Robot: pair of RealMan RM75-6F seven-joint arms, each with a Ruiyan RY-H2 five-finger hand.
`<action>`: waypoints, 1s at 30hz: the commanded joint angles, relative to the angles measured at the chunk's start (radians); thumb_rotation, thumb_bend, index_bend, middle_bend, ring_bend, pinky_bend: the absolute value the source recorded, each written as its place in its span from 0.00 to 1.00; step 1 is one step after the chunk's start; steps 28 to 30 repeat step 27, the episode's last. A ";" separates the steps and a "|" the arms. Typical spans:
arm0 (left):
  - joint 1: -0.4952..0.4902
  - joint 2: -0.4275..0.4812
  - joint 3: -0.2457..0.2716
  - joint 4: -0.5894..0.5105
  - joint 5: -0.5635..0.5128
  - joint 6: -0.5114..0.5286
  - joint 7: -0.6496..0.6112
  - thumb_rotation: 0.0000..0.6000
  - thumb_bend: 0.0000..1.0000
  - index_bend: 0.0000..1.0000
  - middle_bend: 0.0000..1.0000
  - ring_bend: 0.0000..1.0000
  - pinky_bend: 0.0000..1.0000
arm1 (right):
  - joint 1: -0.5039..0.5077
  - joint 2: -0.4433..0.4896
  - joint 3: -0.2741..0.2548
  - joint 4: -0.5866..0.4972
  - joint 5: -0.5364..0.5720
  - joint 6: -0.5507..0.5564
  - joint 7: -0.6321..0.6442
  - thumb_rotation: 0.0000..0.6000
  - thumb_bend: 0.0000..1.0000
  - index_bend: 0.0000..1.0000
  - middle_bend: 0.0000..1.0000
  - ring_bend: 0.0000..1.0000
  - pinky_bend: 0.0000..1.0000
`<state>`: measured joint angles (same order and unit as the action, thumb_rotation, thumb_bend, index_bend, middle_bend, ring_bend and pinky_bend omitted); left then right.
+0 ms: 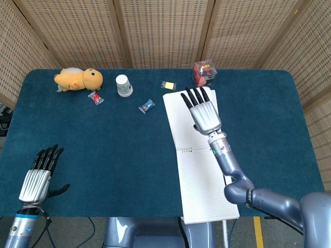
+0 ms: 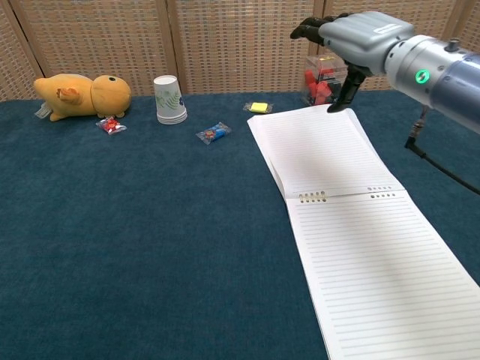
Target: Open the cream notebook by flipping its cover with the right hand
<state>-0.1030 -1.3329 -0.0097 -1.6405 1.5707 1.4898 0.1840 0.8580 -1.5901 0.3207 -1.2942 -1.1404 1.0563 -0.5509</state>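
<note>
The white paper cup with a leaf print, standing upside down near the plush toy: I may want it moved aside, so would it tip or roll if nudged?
The white paper cup with a leaf print is probably very light, so a nudge would likely slide it across the blue cloth-covered table. Resting on its wide rim, it seems fairly stable. If toppled, its tapered shape would probably roll in a curve.

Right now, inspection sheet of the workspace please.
Surface: dark blue table cloth, bare between left hand and notebook.
Job's things: cream notebook lies open flat, lined pages up.
Clutter: plush toy, paper cup, wrapped candies, yellow piece, clear box of red items along the far edge.
Robot hands: right robot hand open above the far page; left robot hand open, near corner.
Cables: thin cable along the right forearm.
Surroundings: woven panels.
</note>
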 commanded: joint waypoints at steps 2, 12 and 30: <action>0.001 0.000 0.006 -0.003 0.009 0.002 0.001 1.00 0.14 0.00 0.00 0.00 0.03 | -0.111 0.084 -0.062 -0.093 -0.053 0.092 0.093 1.00 0.17 0.00 0.00 0.00 0.08; 0.006 0.009 0.018 -0.014 0.043 0.025 0.000 1.00 0.14 0.00 0.00 0.00 0.03 | -0.346 0.215 -0.163 -0.187 -0.119 0.268 0.354 1.00 0.18 0.00 0.00 0.00 0.03; 0.018 0.028 0.012 -0.008 0.070 0.072 -0.035 1.00 0.14 0.00 0.00 0.00 0.03 | -0.620 0.230 -0.331 -0.182 -0.283 0.508 0.574 1.00 0.17 0.00 0.00 0.00 0.01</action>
